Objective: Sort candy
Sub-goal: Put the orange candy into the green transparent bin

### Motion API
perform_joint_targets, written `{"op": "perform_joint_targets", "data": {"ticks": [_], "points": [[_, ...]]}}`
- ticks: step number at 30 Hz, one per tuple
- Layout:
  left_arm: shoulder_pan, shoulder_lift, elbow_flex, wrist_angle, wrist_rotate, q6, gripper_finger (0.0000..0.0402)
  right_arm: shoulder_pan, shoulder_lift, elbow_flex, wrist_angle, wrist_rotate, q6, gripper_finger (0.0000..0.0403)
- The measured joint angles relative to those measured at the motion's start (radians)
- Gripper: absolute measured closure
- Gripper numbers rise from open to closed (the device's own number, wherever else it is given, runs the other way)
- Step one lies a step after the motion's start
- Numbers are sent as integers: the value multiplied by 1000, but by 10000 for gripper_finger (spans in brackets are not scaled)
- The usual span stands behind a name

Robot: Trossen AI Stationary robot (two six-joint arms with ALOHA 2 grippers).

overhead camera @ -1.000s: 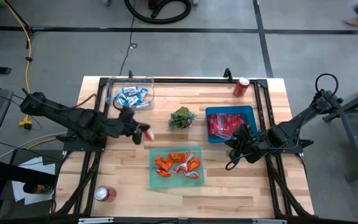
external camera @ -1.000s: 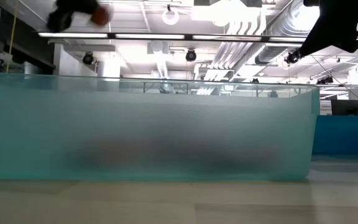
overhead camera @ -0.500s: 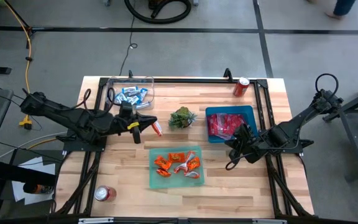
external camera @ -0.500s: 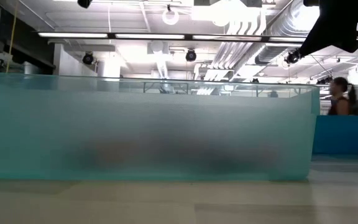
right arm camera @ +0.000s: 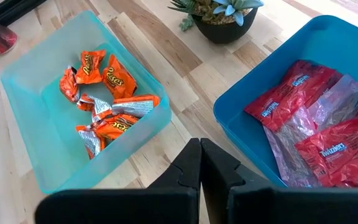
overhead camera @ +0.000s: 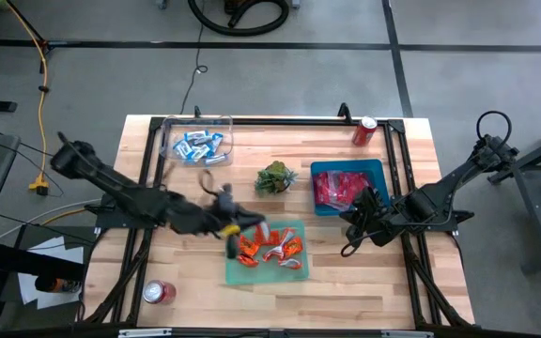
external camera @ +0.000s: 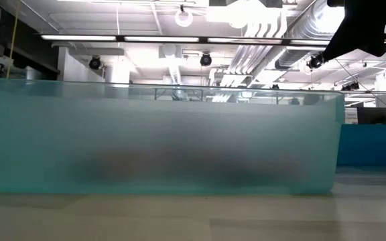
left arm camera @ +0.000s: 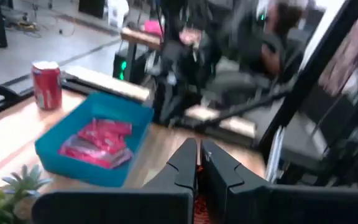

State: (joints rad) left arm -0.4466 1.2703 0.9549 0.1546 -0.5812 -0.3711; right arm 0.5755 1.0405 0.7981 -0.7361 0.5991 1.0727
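Note:
My left gripper (overhead camera: 250,228) is shut on an orange-wrapped candy (overhead camera: 262,228) above the left end of the pale teal tray (overhead camera: 294,274), which holds several orange candies (overhead camera: 269,248). A clear bin (overhead camera: 172,127) at the far left holds blue-and-white candies (overhead camera: 198,145). A blue bin (overhead camera: 376,169) on the right holds red candies (overhead camera: 338,188). My right gripper (overhead camera: 349,225) waits shut between the blue bin and the teal tray, holding nothing. In the low view the tray's frosted wall (external camera: 159,137) hides what lies behind it. My left gripper pinches the orange candy between its two fingers; in the left wrist view only a sliver of orange wrapper (left arm camera: 196,203) shows in the slit between them. The fingers reach nearly level from the table's left. The candy is lifted clear, above the tray's left end.
A small green plant (overhead camera: 275,177) stands between the clear bin and the blue bin. One red can (overhead camera: 364,130) stands at the far right, another (overhead camera: 158,292) at the near left. Black frame rails (overhead camera: 280,120) run along the table's edges.
My left gripper has carried the candy from beside the clear bin toward the table's right and near edge, to the teal tray's left end. Its wrist has rolled and tipped up to nearly level. It has stayed shut on the candy.

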Motion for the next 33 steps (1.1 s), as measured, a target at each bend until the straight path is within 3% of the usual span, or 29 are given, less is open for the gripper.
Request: {"op": "perform_joint_targets", "data": {"ticks": [7,12,17,24,33], "points": [[-24,304,213,-174,38,70,401,0,0,0,0,0,-8,403],[-34,468,284,-218,41,112,401,0,0,0,0,0,-4,403],[-50,544,287,-267,57,74,401,0,0,0,0,0,0,403],[-79,643,287,-320,177,60,401,0,0,0,-7,0,-26,403],[-66,739,287,-314,170,24,401,0,0,0,-7,0,-23,403]]}}
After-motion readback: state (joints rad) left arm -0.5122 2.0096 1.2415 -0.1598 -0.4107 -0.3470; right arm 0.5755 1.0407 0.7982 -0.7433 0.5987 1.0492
